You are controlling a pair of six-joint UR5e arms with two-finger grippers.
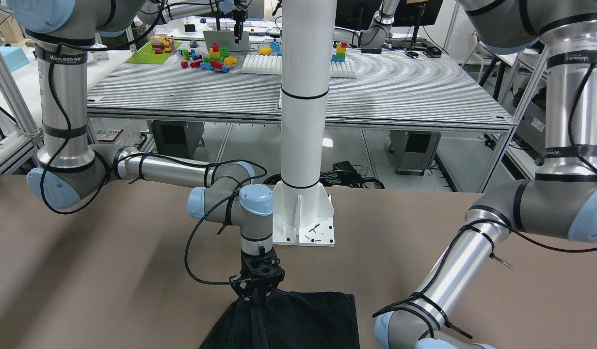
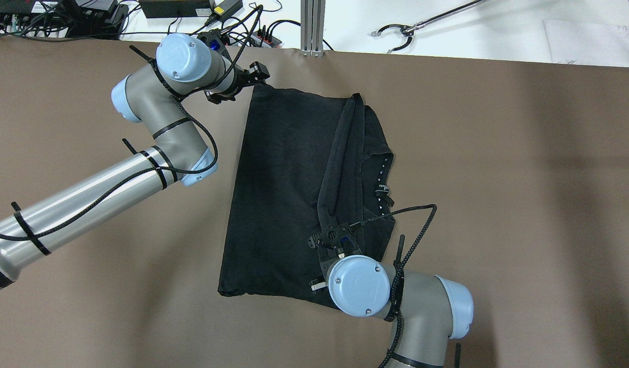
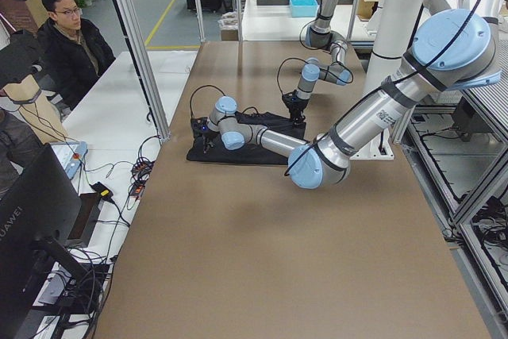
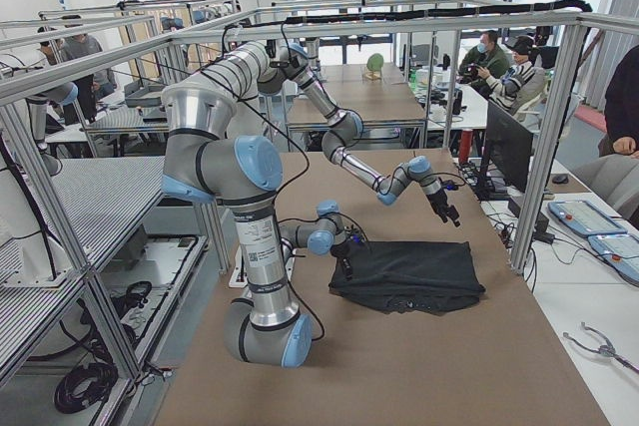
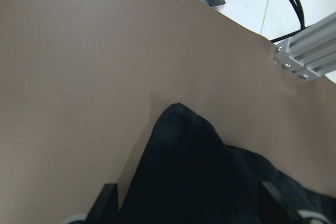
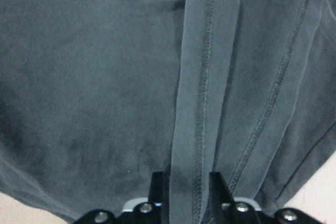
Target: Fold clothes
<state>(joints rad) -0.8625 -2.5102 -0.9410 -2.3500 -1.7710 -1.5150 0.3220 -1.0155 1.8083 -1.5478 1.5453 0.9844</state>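
Black T-shirt (image 2: 278, 179) lies on the brown table (image 2: 498, 179), early in the fold I'd say. One side flap is laid inward, collar (image 2: 381, 176) exposed. Right gripper (image 6: 186, 182) is closing on the flap's stitched hem (image 6: 191, 103). Left gripper (image 5: 189, 203) is spread wide over the far corner. Cross folds look undone.
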